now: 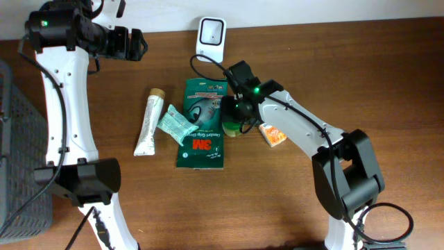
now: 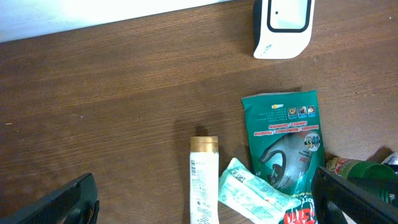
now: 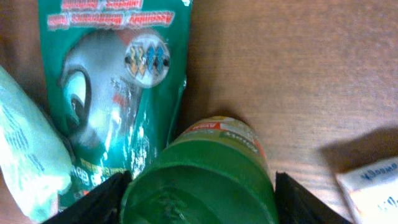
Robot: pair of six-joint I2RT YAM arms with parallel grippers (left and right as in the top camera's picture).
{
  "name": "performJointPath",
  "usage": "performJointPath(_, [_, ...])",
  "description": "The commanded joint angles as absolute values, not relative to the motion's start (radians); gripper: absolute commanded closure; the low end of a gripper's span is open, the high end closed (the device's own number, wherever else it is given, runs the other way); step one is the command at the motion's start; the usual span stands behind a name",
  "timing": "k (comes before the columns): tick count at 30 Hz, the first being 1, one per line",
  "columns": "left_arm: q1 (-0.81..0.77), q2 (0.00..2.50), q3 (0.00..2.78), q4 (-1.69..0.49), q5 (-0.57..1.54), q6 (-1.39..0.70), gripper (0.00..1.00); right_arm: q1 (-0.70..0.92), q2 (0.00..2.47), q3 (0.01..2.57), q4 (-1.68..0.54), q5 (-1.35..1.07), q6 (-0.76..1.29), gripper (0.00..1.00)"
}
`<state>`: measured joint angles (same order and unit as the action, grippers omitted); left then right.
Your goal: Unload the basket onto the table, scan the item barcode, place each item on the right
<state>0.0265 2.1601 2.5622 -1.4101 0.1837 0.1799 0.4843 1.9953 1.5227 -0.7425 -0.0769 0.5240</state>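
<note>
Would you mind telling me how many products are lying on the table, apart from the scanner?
5: white tube leftmost, pale sachet beside it, 3M pouch centre, green-lidded bottle between the right gripper's fingers, orange packet rightmost. Others may be hidden.

This looks like a robotics lab bench laid out as a mock shop checkout. The left arm (image 1: 66, 90) and right arm (image 1: 305, 132), white and black machines with loose cables, stand at a plain brown wooden surface (image 1: 388, 83) set against a bare white wall (image 1: 312, 10). A white barcode scanner (image 1: 211, 35) stands at the surface's far edge. Packaged goods lie near the middle: a green 3M pack (image 1: 201, 142), a white tube (image 1: 148, 125) and a green bottle (image 3: 205, 180). A grey mesh basket (image 1: 17, 139) is at the left edge.
</note>
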Motion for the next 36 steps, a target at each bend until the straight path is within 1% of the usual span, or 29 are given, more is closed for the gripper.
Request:
performJointPath(1, [0.028, 2.143, 2.574, -1.408, 0.194, 0.189, 0.01, 0.489, 1.988, 1.584, -0.841, -0.07, 0.203, 0.45])
performJointPath(4, [0.028, 2.143, 2.574, -1.408, 0.194, 0.189, 0.01, 0.489, 1.988, 1.67, -0.935, -0.071, -0.08, 0.46])
performJointPath(5, [0.028, 2.143, 2.574, -1.409, 0.194, 0.189, 0.01, 0.489, 1.988, 1.674, -0.95, -0.071, -0.216, 0.49])
performJointPath(7, [0.028, 2.143, 2.574, -1.409, 0.194, 0.189, 0.01, 0.493, 1.989, 1.672, -0.97, -0.09, -0.382, 0.5])
performJointPath(8, [0.028, 2.143, 2.574, -1.409, 0.194, 0.189, 0.01, 0.493, 1.988, 1.672, -0.978, -0.113, -0.455, 0.5])
performJointPath(12, [0.028, 2.143, 2.574, -1.408, 0.194, 0.189, 0.01, 0.491, 1.989, 1.647, -0.991, -0.264, -0.91, 0.49])
performJointPath(13, [0.028, 2.143, 2.574, -1.408, 0.194, 0.189, 0.01, 0.49, 1.989, 1.628, -0.992, -0.265, -0.995, 0.49])
performJointPath(15, [0.028, 2.143, 2.574, -1.409, 0.194, 0.189, 0.01, 0.479, 1.989, 1.618, -0.991, -0.262, -1.04, 0.49])
performJointPath(16, [0.028, 2.143, 2.574, -1.409, 0.194, 0.189, 0.01, 0.47, 1.989, 1.618, -0.992, -0.263, -1.04, 0.42])
performJointPath(17, [0.028, 2.143, 2.574, -1.408, 0.194, 0.189, 0.01, 0.462, 1.989, 1.618, -0.992, -0.263, -1.037, 0.3])
performJointPath(18, [0.028, 2.143, 2.574, -1.409, 0.194, 0.189, 0.0, 0.462, 1.988, 1.618, -0.978, -0.263, -0.976, 0.11])
performJointPath(19, [0.028, 2.143, 2.574, -1.409, 0.194, 0.189, 0.01, 0.462, 1.988, 1.619, -0.958, -0.262, -0.921, 0.02])
performJointPath(20, [0.028, 2.143, 2.574, -1.409, 0.194, 0.189, 0.01, 0.462, 1.988, 1.63, -0.923, -0.263, -0.761, 0.02])
performJointPath(22, [0.028, 2.143, 2.574, -1.409, 0.194, 0.189, 0.01, 0.459, 1.988, 1.686, -0.909, -0.262, -0.373, 0.02])
performJointPath(24, [0.028, 2.143, 2.574, -1.409, 0.194, 0.189, 0.01, 0.454, 1.988, 1.713, -0.939, -0.262, 0.072, 0.02])
performJointPath(27, [0.028, 2.143, 2.574, -1.408, 0.194, 0.189, 0.01, 0.452, 1.989, 1.7, -0.992, -0.23, 0.108, 0.02])
performJointPath(28, [0.028, 2.143, 2.574, -1.408, 0.194, 0.189, 0.01, 0.452, 1.989, 1.694, -0.996, -0.205, 0.192, 0.02])
performJointPath(29, [0.028, 2.143, 2.574, -1.409, 0.194, 0.189, 0.01, 0.452, 1.99, 1.693, -1.019, -0.141, 0.368, 0.02])
performJointPath(31, [0.028, 2.143, 2.574, -1.409, 0.194, 0.189, 0.01, 0.454, 1.996, 1.693, -1.058, -0.118, 0.517, 0.0])
performJointPath(33, [0.028, 2.143, 2.574, -1.409, 0.194, 0.189, 0.01, 0.458, 2.018, 1.691, -1.071, -0.096, 0.562, 0.05])
performJointPath(36, [0.028, 2.143, 2.574, -1.409, 0.194, 0.189, 0.01, 0.479, 2.053, 1.687, -1.081, -0.104, 0.555, 0.07])
